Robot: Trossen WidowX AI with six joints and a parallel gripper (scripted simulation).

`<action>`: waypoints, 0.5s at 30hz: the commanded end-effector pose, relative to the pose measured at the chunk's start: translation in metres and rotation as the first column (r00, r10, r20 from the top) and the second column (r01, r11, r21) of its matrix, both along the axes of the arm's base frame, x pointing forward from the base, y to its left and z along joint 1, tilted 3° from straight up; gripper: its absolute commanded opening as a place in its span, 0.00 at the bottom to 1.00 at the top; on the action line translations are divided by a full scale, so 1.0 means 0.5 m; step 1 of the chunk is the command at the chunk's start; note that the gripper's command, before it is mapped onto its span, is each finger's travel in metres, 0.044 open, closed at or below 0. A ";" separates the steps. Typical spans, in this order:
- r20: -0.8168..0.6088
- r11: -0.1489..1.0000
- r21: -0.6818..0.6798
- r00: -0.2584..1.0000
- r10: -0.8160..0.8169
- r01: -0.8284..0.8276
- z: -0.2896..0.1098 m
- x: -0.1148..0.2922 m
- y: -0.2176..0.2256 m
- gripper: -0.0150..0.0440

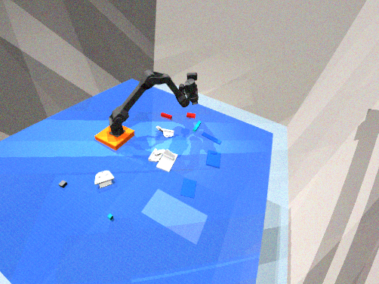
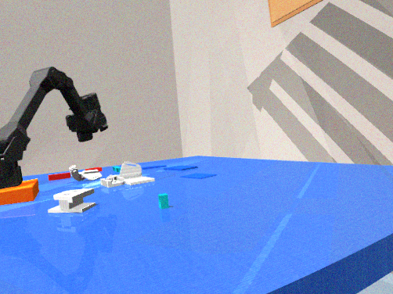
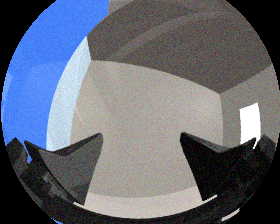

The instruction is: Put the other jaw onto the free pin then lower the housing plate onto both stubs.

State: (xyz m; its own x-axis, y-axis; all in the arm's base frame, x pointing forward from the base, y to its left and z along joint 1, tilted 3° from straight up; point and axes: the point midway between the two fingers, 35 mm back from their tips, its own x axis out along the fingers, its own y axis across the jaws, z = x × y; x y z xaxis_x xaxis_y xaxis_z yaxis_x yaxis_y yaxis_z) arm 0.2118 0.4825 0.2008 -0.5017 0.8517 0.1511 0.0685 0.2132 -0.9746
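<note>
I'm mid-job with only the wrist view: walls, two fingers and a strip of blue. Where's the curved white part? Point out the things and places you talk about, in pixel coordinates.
Observer: In the top view, the curved white part [image 1: 168, 133] [image 2: 91, 175] lies on the blue table [image 1: 234, 207] [image 2: 219, 242] [image 3: 35, 55].

Operator: Is my gripper [image 1: 194, 100] [image 2: 95, 131] [image 3: 141, 135] down at that height?

Observer: No, the exterior view shows it raised well above the table.

Operator: Any white piece set apart?

Observer: Yes, the flanged white piece [image 1: 104, 178] [image 2: 73, 199], between the orange base [image 1: 115, 145] [image 2: 23, 195] and the small teal block [image 1: 110, 217] [image 2: 164, 201] in the top view.
</note>
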 end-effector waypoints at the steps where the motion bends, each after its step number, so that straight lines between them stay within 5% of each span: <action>1: 0.000 1.000 0.000 1.000 0.000 0.000 0.000 0.000 0.000 0.98; 15: 0.000 1.000 0.000 1.000 0.000 0.000 0.000 0.000 0.000 0.35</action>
